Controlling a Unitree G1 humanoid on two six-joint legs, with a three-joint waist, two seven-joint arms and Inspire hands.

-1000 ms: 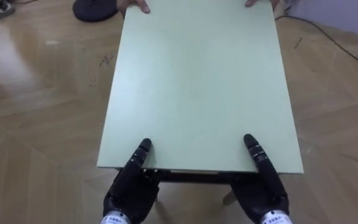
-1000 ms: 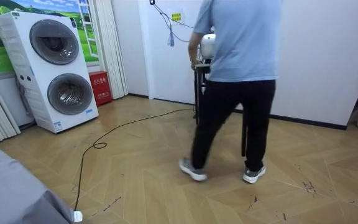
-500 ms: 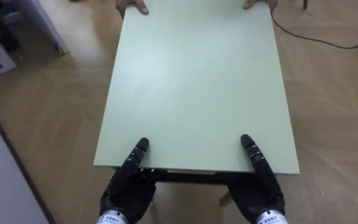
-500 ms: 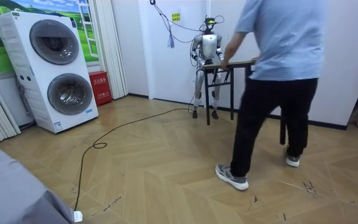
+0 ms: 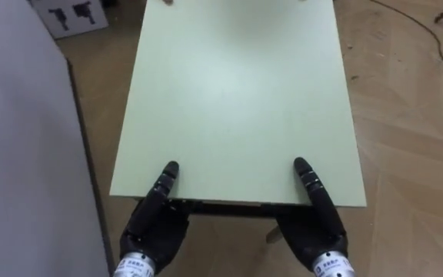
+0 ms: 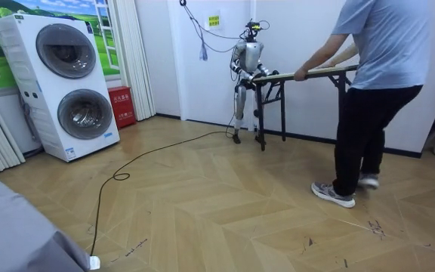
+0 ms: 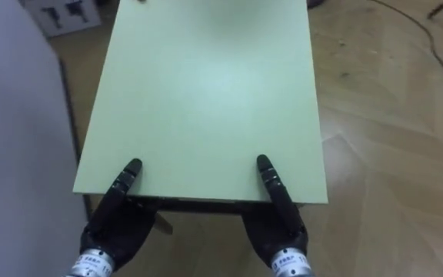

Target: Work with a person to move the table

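Supporting table: left robot hand, right robot hand.

Stacked washing machines beside a red box.

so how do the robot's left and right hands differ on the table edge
The left hand grips the table beside the wall; the right hand grips it above wood floor. The left hand's thumb leans right, the right hand's leans left. Both lay a thumb on top, palm under the near edge.
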